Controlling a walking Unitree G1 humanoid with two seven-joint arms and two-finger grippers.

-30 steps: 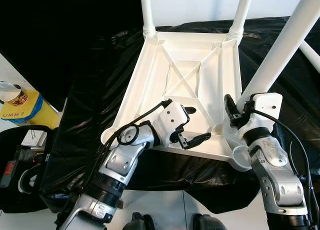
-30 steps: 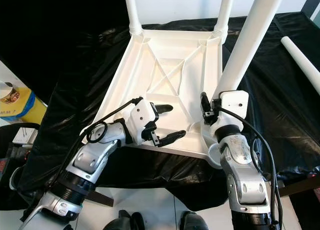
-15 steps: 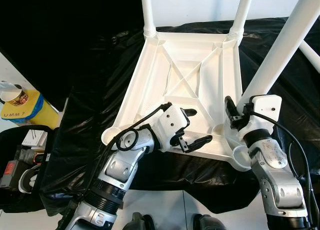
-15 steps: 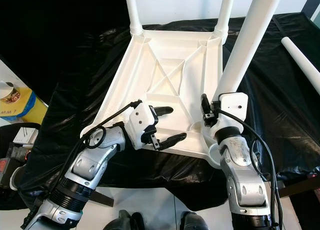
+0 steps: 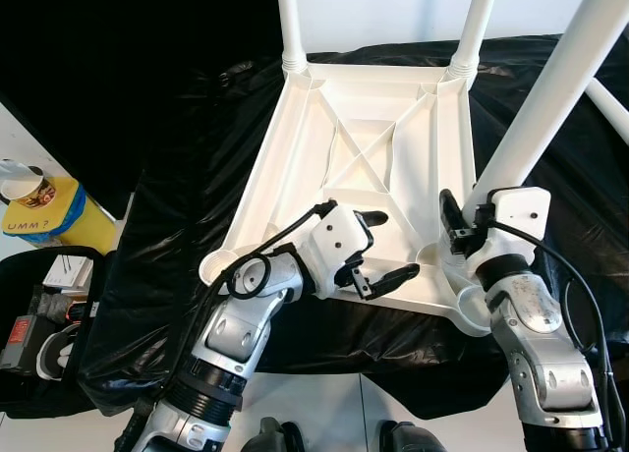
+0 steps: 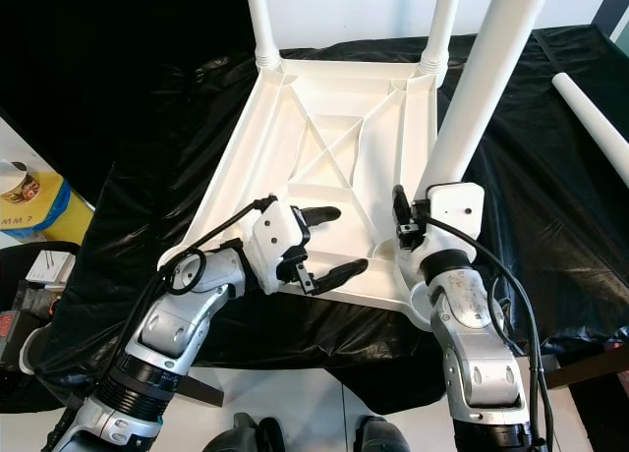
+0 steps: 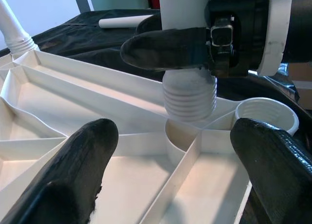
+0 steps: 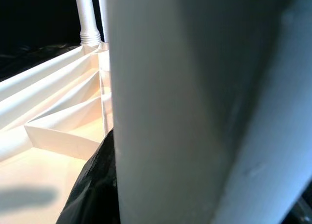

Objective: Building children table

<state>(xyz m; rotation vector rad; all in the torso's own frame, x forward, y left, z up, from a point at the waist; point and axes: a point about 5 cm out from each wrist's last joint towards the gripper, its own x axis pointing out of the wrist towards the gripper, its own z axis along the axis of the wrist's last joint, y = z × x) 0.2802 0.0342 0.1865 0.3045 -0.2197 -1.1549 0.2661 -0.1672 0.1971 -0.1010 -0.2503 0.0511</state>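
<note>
Right gripper point(image 5: 462, 226) fingers pinch the white table leg point(image 5: 550, 88), its threaded end at a corner socket of the upturned white tabletop point(image 5: 364, 157) on black sheeting point(image 5: 187, 157). Left gripper point(image 5: 378, 248) fingers spread wide over the tabletop's near rim. Two other legs stand on the tabletop; a fourth leg point(image 6: 590, 113) lies right of it. Left of it, a yellow container point(image 5: 44, 211) reads "UMM ?".
</note>
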